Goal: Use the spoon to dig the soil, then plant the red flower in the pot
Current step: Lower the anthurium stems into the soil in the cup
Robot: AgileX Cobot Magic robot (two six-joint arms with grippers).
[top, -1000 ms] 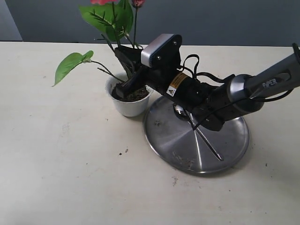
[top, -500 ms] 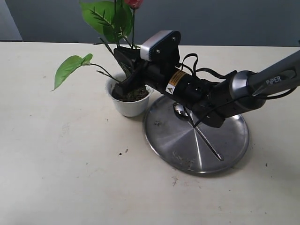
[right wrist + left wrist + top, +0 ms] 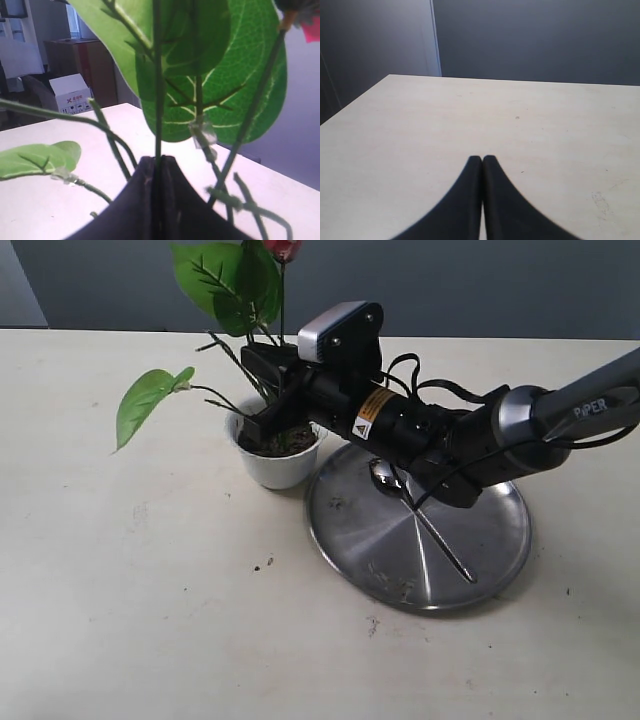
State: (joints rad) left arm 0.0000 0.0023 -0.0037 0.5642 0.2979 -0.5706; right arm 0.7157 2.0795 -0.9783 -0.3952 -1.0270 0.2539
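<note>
Though exterior-obscured, stem point(image 3: 158, 100) in end effector point(image 3: 160, 162).

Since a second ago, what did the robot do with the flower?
The right gripper, shut on a stem, turned the red flower a little in the pot. Nothing was let go. The pot, the spoon and the steel plate stayed put.

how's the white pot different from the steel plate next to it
The pot is small, white and cup-shaped; the steel plate is wide, flat and shiny. The pot holds the soil and the stems of the red flower; the steel plate holds the spoon and a few dark crumbs. Both are round and sit side by side on the table.
</note>
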